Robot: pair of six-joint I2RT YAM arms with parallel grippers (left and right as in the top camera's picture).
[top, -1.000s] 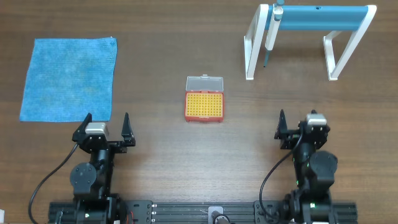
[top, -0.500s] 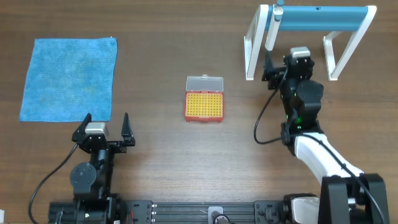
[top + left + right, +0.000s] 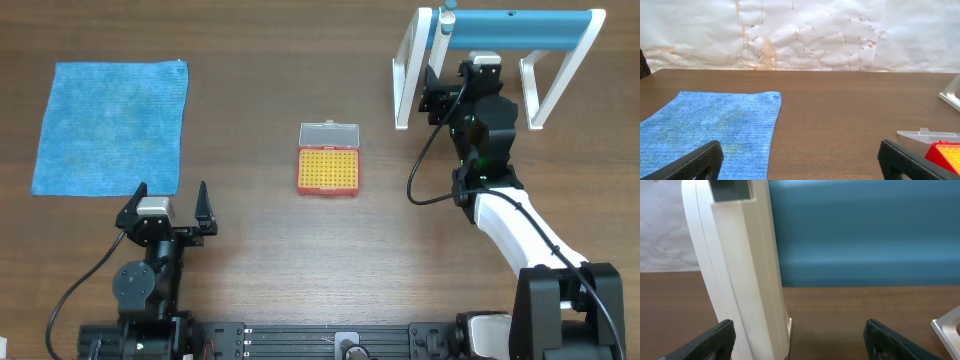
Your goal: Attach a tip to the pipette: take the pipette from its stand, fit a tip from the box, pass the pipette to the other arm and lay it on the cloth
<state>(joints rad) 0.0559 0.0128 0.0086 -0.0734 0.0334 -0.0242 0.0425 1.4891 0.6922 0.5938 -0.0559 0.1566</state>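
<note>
- The right gripper (image 3: pixel 799 345) is at the left end of the stand (image 3: pixel 515 28), jaws spread, one white leg just ahead of them.
- The pipette (image 3: pixel 440 35) hangs from that end of the stand, just beside the gripper and not gripped.
- The left gripper (image 3: pixel 172 190) sits near the cloth (image 3: pixel 110 128), jaws spread.
- The tip box (image 3: pixel 328 170) lies mid-table with its lid open.

No text, label, number or sign can be read in any of the views.
</note>
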